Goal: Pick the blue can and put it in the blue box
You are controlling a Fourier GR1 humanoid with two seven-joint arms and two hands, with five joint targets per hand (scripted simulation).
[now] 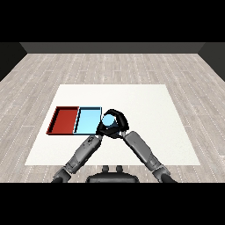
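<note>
The blue can [108, 120] shows its light blue top just past the right rim of the light blue tray [88, 121]. My right hand [119, 119] is curled round the can from the far side and the right. My left hand [101, 129] sits against the can's near left side, over the tray's right edge. It merges with the other hand, so its shape is unclear. I cannot tell if the can rests on the table or is lifted.
The red tray [64, 120] lies against the blue tray's left side. Both trays sit on the white table [145, 110], whose near edge runs just behind my forearms. Wooden floor surrounds the table.
</note>
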